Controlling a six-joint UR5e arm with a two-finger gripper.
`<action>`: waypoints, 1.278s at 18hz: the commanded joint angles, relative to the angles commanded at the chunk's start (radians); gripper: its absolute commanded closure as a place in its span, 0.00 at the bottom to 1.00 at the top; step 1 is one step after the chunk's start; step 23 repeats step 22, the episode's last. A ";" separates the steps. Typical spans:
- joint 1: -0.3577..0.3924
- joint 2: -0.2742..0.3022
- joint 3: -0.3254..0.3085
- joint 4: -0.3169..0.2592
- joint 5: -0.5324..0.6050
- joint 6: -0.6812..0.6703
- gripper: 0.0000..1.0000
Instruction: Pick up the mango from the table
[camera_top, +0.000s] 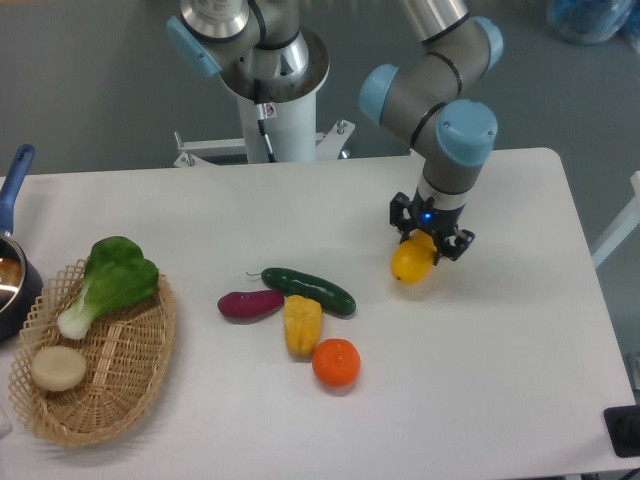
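Observation:
The mango (412, 262), glossy yellow-orange, hangs tilted with its lower end pointing down-left, right of the table's middle. My gripper (430, 243) comes down from above and is shut on the mango's upper end, the black fingers on either side of it. A faint shadow lies under the fruit, and it looks slightly raised off the white table (500, 360); contact is hard to judge from this view.
Left of the mango lie a dark green cucumber (309, 290), a purple vegetable (249, 303), a ribbed yellow pepper (301, 324) and a round orange fruit (336, 362). A wicker basket (130, 385) with greens stands at the far left beside a blue-handled pot (12, 262).

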 joint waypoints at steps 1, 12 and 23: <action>0.003 0.000 0.021 -0.003 0.002 0.002 0.51; -0.002 -0.002 0.143 -0.012 0.003 -0.037 0.57; -0.020 -0.006 0.164 -0.015 0.057 -0.067 0.57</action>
